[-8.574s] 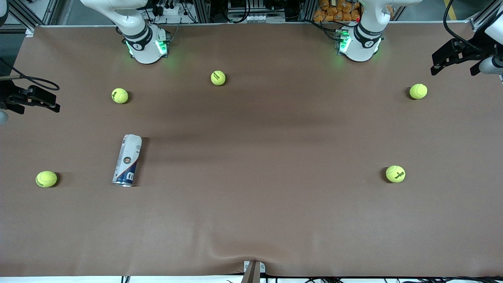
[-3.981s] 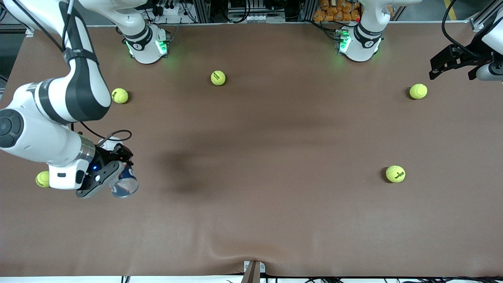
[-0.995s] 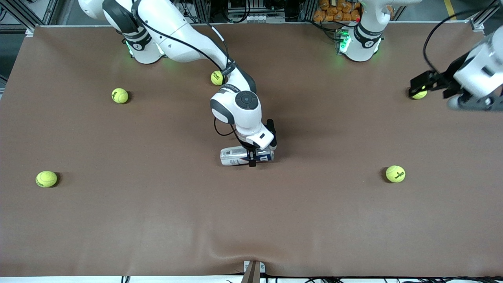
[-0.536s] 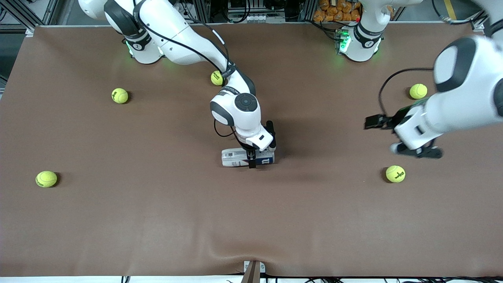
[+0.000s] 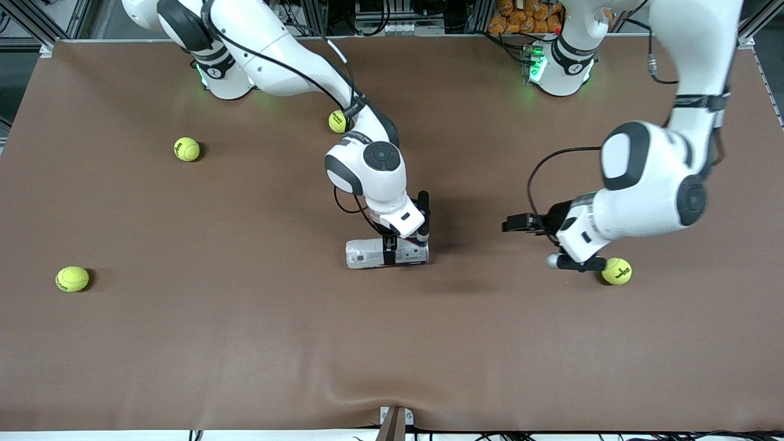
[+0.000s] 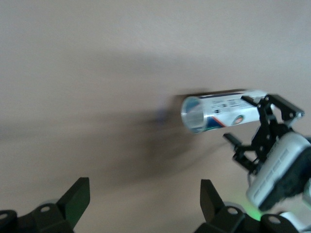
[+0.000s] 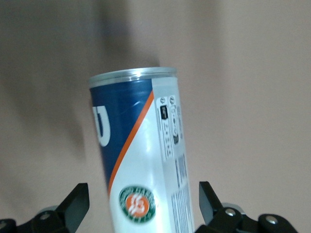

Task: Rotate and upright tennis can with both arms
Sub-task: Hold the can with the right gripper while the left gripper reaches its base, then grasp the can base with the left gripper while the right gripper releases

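Observation:
The tennis can [image 5: 373,253] lies on its side mid-table, its silvery rim end pointing toward the left arm's end. My right gripper [image 5: 392,248] is over it, fingers straddling the can with a gap on each side; in the right wrist view [image 7: 144,201] the can [image 7: 141,160] sits between the open fingers. My left gripper [image 5: 511,224] is open and empty above the table, between the can and the left arm's end, aimed at the rim end. The left wrist view [image 6: 144,199] shows the can [image 6: 218,110] with its rim end toward this camera.
Yellow-green tennis balls lie around the brown table [image 5: 245,343]: one beside the left wrist [image 5: 617,271], one near the right arm's forearm [image 5: 336,121], and two toward the right arm's end [image 5: 186,149] [image 5: 72,278].
The left arm has swung in from its end of the table toward the can. The can has shifted slightly toward the front camera and now shows mostly white from above.

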{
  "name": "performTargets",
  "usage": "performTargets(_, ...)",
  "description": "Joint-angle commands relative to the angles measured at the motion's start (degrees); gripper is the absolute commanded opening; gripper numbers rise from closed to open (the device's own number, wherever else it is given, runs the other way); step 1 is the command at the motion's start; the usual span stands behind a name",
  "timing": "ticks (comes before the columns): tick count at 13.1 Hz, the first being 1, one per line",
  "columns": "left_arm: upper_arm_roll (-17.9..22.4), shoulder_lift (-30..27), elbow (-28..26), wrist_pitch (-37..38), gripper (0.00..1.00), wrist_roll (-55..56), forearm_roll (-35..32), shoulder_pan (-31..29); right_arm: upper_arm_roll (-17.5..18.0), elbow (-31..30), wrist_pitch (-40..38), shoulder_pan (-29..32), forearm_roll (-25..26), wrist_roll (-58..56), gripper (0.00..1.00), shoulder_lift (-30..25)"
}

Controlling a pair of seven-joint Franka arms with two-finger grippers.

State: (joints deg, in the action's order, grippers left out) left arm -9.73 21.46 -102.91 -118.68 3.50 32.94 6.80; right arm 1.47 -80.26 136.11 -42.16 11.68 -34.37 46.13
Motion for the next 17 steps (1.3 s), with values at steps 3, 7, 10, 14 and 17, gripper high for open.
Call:
performTargets(3, -0.7, 5.8, -4.0, -11.3, 1.0, -1.7, 18.8, 3.0, 0.4, -1.1, -5.9, 2.9, -10.3, 0.7, 1.0, -5.5)
performTargets(7, -0.9, 11.6, -4.1, -14.3, 1.0, -14.4, 41.4, 6.5, 0.5, -1.2, -6.2, 9.0, -15.4, 0.5, 1.0, -6.5)
performTargets(10, -1.0, 15.0, -4.1, -14.3, 0.98, -18.6, 47.1, 6.8, 0.4, -1.3, -8.9, 13.1, -16.6, 2.5, 1.0, -8.3)
performTargets(14, -1.0, 17.2, -4.0, -14.3, 0.89, -24.3, 55.6, 9.3, 0.1, -4.0, -11.9, 18.1, -16.3, 6.8, 1.0, -14.1)
performTargets(17, -1.1, 19.3, -2.8, -14.3, 0.81, -25.8, 58.0, 9.5, -0.2, -4.9, -14.8, 25.2, -16.3, 6.9, 1.0, -18.2)
